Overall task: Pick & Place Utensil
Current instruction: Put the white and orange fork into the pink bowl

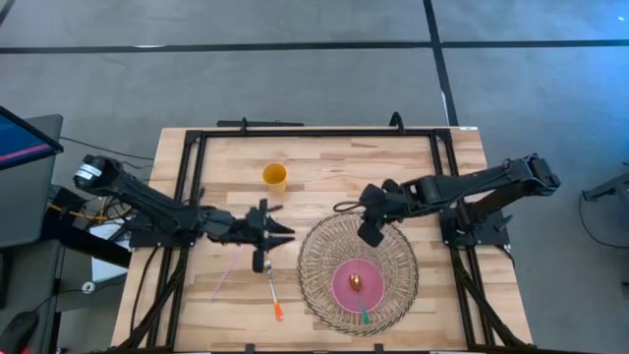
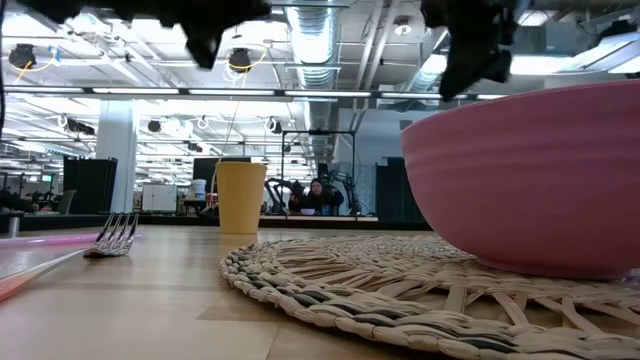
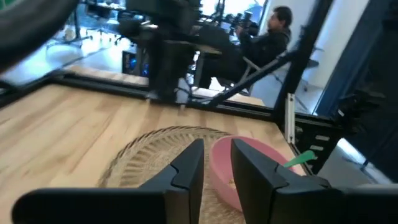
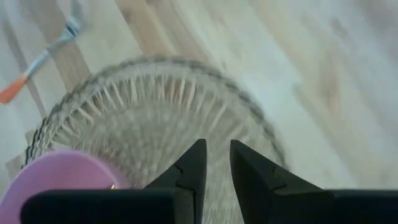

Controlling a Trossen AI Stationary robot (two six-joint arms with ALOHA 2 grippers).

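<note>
1. The fork (image 1: pixel 271 291), orange-handled, lies on the table (image 1: pixel 226 167) just below the left gripper (image 1: pixel 285 234), untouched.
2. That gripper's fingers stand slightly parted, holding nothing.
3. Farther off, the right gripper (image 1: pixel 371 234) hangs over the woven mat (image 1: pixel 319 246), narrowly parted, empty.

Wooden table (image 1: pixel 324 162) with black frame rail (image 1: pixel 314 132). Lying directly on it: yellow cup (image 1: pixel 274 176), woven round mat (image 1: pixel 358 270), orange-handled fork (image 1: pixel 271 285), pink stick (image 1: pixel 223 280) beside the fork.
</note>
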